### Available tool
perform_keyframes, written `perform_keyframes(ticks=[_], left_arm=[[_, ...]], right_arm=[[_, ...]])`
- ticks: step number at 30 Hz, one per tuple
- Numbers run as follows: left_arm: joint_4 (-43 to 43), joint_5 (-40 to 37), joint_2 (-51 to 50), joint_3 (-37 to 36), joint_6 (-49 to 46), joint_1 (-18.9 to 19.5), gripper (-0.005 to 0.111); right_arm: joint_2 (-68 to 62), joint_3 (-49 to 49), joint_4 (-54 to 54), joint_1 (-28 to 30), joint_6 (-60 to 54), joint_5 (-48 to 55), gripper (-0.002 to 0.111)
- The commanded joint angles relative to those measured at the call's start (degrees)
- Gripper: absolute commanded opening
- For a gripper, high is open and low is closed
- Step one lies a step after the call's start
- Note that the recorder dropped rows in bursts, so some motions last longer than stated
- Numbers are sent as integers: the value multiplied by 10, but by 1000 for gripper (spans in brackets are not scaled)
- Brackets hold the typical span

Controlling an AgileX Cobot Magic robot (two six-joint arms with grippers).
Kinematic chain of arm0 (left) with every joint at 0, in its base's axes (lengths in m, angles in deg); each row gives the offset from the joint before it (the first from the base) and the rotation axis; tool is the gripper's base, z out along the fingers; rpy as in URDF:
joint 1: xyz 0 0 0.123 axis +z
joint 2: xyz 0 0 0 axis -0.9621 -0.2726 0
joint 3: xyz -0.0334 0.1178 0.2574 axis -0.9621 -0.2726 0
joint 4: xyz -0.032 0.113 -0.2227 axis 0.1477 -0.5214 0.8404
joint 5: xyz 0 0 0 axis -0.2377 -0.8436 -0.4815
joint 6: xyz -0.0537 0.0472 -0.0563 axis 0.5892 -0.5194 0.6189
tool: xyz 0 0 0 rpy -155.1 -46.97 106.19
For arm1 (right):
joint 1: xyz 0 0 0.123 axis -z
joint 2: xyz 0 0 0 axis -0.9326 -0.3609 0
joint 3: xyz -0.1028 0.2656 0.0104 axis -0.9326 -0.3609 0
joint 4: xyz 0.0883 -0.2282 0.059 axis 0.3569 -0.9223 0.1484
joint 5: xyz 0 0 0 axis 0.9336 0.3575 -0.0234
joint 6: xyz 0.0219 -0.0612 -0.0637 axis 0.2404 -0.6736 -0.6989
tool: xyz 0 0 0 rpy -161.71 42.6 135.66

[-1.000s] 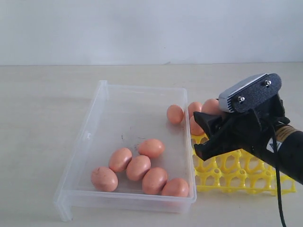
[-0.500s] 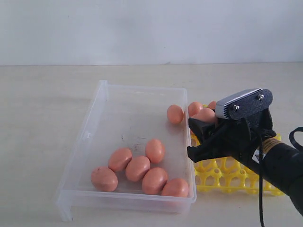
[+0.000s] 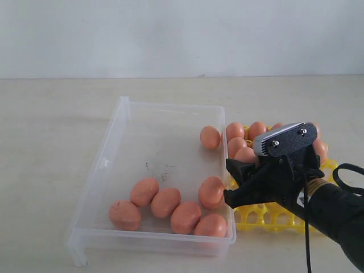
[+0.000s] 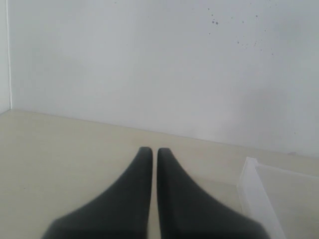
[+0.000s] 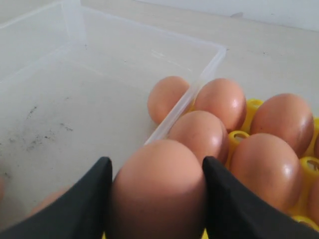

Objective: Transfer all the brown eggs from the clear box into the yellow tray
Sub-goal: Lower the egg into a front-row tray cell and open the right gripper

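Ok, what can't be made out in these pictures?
Exterior view: the right arm covers much of the yellow tray, so its egg count is hidden.
Right wrist view: the held egg is blurred and hides whatever lies beneath it.
Left wrist view: the clear box is cut off by the edge.

Bright even light, soft shadows, fingers [image 5: 75, 204] blurred
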Motion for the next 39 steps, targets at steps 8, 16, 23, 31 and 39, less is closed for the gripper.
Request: perform_keyframes(ticks=[8,16,23,31,39], left_arm=[[5,2,1,-2,5,-1,4],[5,2,1,-2,5,-1,4],[5,2,1,-2,5,-1,4],[5,2,1,-2,5,-1,4],[5,2,1,-2,5,-1,4]], right_arm=[[-31,37,-13,2,1,25,0],[-31,69,-9,2,-2,90,0],[-31,72,9,2,1,98,0],[-31,72,43,2,5,105,0],[-31,72,54,2,6,97,0]])
